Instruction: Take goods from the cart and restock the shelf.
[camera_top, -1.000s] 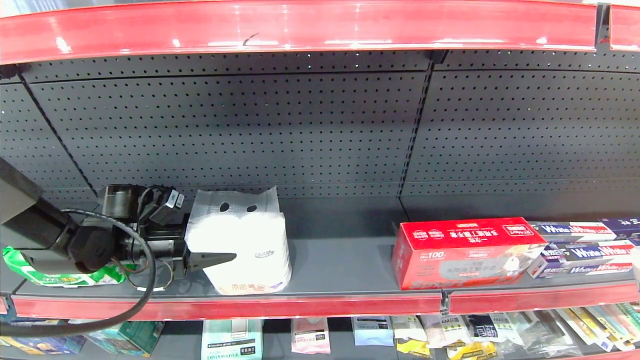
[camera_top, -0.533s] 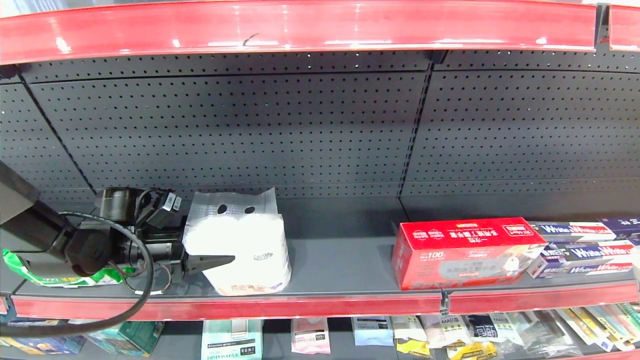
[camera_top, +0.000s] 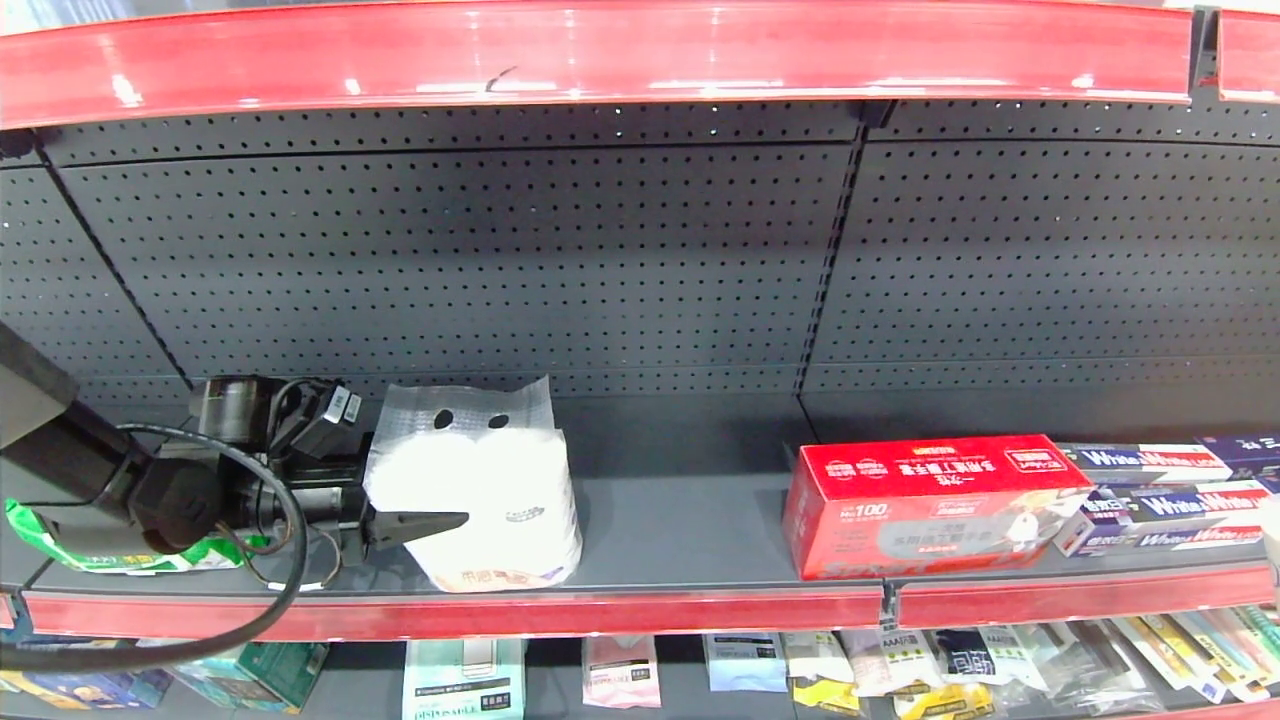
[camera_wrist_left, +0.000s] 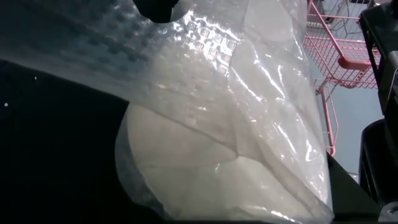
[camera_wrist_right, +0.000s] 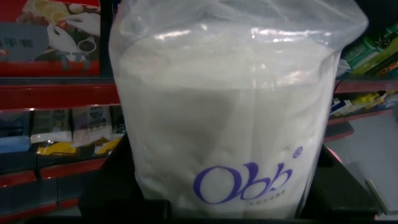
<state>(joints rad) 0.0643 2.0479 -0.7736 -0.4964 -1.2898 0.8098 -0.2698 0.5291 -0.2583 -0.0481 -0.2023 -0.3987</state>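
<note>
The left gripper (camera_top: 440, 505) straddles the toilet-roll pack (camera_top: 500, 470), which stands on the shelf (camera_top: 690, 520), and its jaws seem partly open against the pack's sides. The right gripper (camera_wrist_right: 224, 205) clasps a second pack (camera_wrist_right: 230, 106). Both packs look light, soft and squashy under slippery film, so a gentle grip across the middle of the rolls suits best.

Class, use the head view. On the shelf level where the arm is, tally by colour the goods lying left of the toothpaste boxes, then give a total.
White pack: 1
Green pack: 1
Red box: 1
Total: 3
</note>
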